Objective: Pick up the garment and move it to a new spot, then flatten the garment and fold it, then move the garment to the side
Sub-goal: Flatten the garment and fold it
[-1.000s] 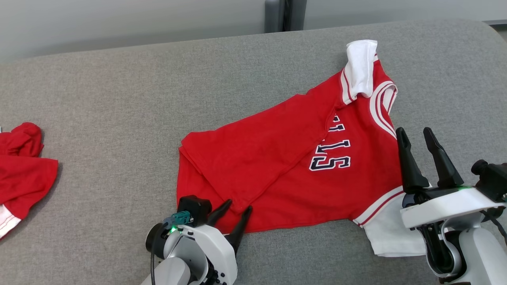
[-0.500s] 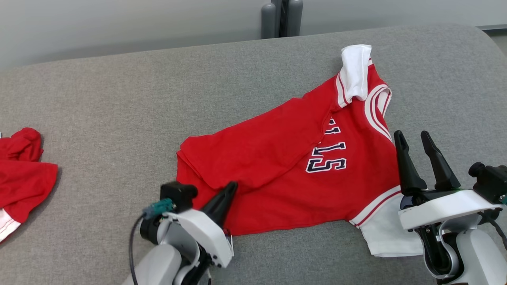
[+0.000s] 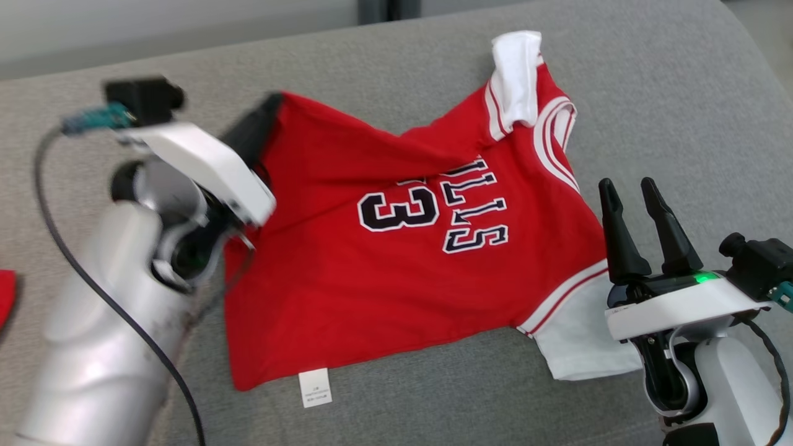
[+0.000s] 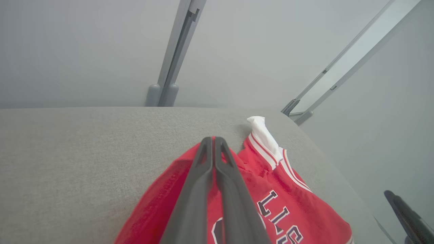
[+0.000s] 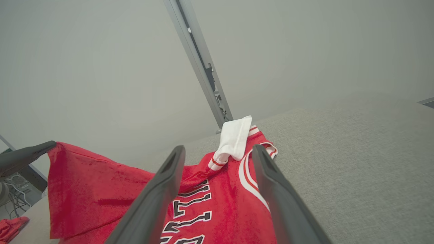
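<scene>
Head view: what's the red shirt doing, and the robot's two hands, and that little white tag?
Red jersey with white sleeves: one corner held up in the air, the rest lying on the grey fabric surface, front lettering showing.
Left hand: shut on the jersey's corner.
Right hand: open, holding nothing, near one white sleeve.
Small white tag: sticking out at the hem, lying flat on the surface.

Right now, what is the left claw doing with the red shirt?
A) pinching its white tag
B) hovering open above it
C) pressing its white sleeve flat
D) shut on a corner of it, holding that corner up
D: the left claw has its fingers closed together on a corner of the shirt, and that corner hangs raised from it.
</scene>
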You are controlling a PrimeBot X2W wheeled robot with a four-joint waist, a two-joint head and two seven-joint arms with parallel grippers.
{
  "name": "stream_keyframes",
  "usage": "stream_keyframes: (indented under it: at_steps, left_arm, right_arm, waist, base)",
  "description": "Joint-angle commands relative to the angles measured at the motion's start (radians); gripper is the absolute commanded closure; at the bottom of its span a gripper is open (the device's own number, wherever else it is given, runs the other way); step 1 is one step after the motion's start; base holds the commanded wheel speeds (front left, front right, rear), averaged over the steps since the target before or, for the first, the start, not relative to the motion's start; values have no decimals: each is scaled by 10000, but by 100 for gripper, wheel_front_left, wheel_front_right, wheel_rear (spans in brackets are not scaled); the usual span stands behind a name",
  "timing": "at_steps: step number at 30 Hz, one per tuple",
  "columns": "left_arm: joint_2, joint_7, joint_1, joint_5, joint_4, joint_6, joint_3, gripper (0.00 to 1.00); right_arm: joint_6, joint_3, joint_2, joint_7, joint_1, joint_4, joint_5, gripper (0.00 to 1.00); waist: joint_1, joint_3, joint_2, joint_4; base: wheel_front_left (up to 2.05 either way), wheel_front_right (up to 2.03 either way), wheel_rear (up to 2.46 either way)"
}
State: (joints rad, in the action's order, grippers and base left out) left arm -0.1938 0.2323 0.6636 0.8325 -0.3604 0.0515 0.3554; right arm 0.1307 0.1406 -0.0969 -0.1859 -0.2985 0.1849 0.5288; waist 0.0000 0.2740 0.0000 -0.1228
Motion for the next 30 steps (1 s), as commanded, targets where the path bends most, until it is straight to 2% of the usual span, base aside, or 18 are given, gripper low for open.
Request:
stream_keyframes:
  at_steps: [1, 5, 7, 9, 14, 19, 20, 21, 22, 27, 30]
  left_arm:
    - [-182, 237, 543, 157, -283, -188, -253, 100]
    - [-719, 741, 1794, 360, -1256, -617, -870, 100]
    - [-1016, 788, 2368, 108, -1743, -815, -947, 100]
    - [-1109, 749, 2837, 109, -2266, -965, -1099, 100]
    - [-1336, 154, 3710, 59, -3635, -1265, -1500, 100]
    - [-1363, -659, 4206, -133, -4915, -1355, -1589, 100]
    - [-1388, -823, 4277, -216, -5153, -1398, -1570, 87]
    - [-1394, -1026, 4336, -268, -5389, -1481, -1565, 28]
    - [-1375, -1211, 4380, -329, -5591, -1514, -1553, 0]
    - [-1223, -2308, 4442, -434, -6280, -1294, -1571, 0]
    - [-1074, -2805, 4206, -544, -6459, -892, -1407, 0]
  right_arm:
    - [1, 21, 6, -140, -132, 57, 81, 0]
    - [1, 257, 114, -329, -383, 179, 146, 0]
    - [1, 381, 152, -435, -526, 253, 180, 0]
    - [1, 499, 193, -518, -644, 355, 239, 0]
    - [1, 728, 307, -711, -850, 592, 304, 0]
    - [1, 850, 376, -793, -925, 788, 340, 0]
    - [1, 872, 384, -806, -948, 818, 334, 0]
    - [1, 887, 390, -816, -963, 842, 333, 0]
    - [1, 901, 396, -809, -971, 860, 333, 0]
    - [1, 803, 405, -818, -930, 894, 238, 0]
    - [1, 667, 394, -815, -758, 860, 155, 0]
  waist:
    - [0, 484, 0, -443]
    - [0, 969, 0, -897]
    - [0, 1188, 0, -1088]
    - [0, 1360, 0, -1237]
    - [0, 1583, 0, -1418]
    - [0, 1595, 0, -1424]
    - [0, 1571, 0, -1407]
    - [0, 1546, 0, -1380]
    - [0, 1517, 0, -1347]
    - [0, 1276, 0, -1105]
    - [0, 1051, 0, -845]
  base:
    - [0, 0, 0]
    - [0, 0, 0]
    - [0, 0, 0]
    - [0, 0, 0]
    - [0, 0, 0]
    - [0, 0, 0]
    - [0, 0, 0]
    - [0, 0, 0]
    - [0, 0, 0]
    - [0, 0, 0]
    - [0, 0, 0]
